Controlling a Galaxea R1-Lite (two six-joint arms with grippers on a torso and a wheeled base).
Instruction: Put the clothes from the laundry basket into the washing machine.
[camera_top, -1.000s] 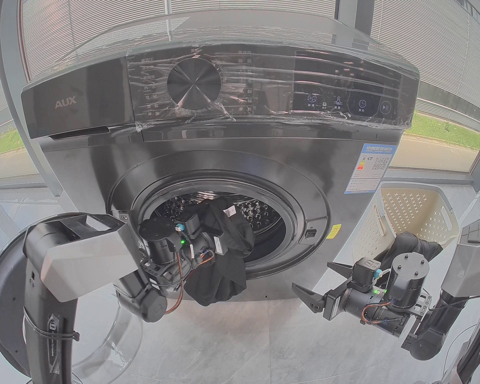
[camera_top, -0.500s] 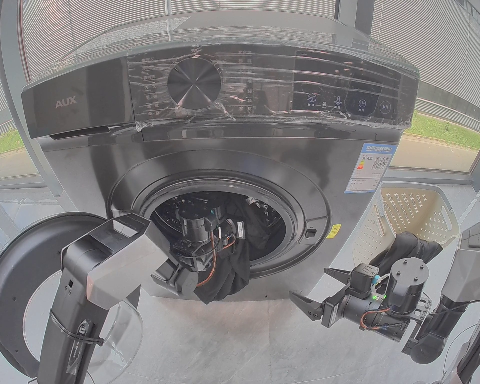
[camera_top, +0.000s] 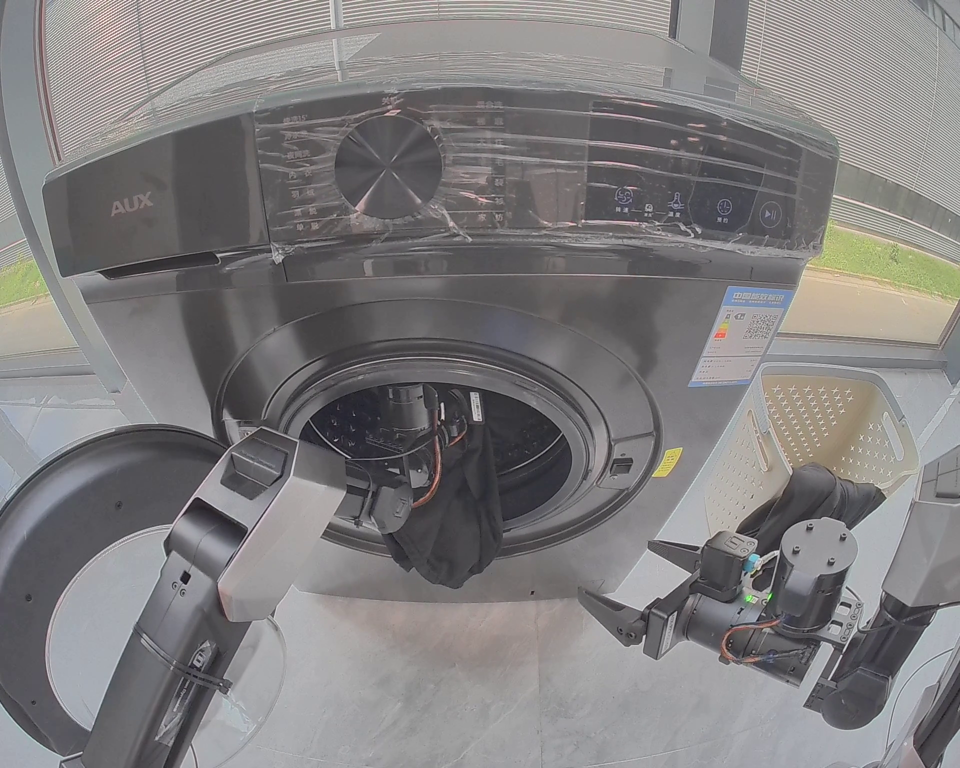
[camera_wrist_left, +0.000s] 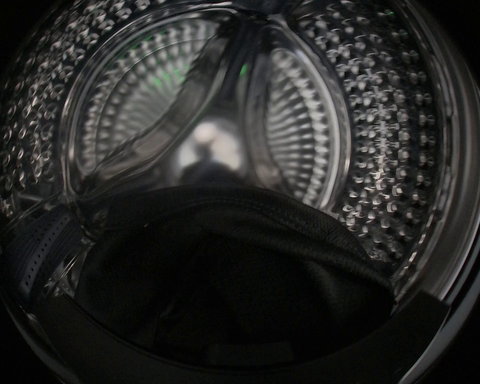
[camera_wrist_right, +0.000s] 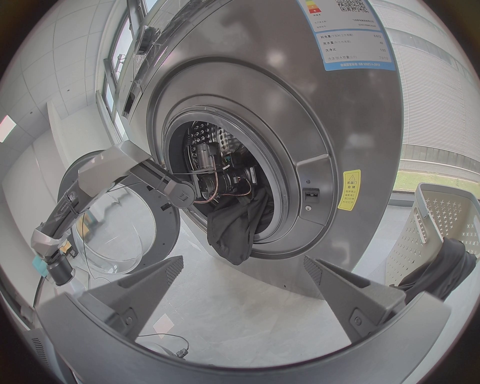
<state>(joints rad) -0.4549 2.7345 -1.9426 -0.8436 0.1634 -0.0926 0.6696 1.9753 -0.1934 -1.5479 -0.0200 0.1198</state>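
The left gripper is sitting deep in the mouth of the washing machine, and it is clamping the black garment. In the left wrist view a dark mound of cloth is blocking the lower half of the drum, and the cloth's folds are too dim to make out. The lower edge of the open door, swung out on the robot's left, is running off the picture.

The black garment is lying half in the machine: its upper part is hanging inside the drum from the left gripper, while the rest is draping over the lip of the opening. Its long axis is running up and down, with the lower end hanging outside the rim and pointing at the floor.

The laundry basket, pale and perforated, is standing on the right of the machine and tilting its opening towards the robot. A second dark garment is slumping in it and spilling over its near rim.

The right gripper is hovering low over the floor between basket and machine, spread wide and holding nothing, pointing towards the machine
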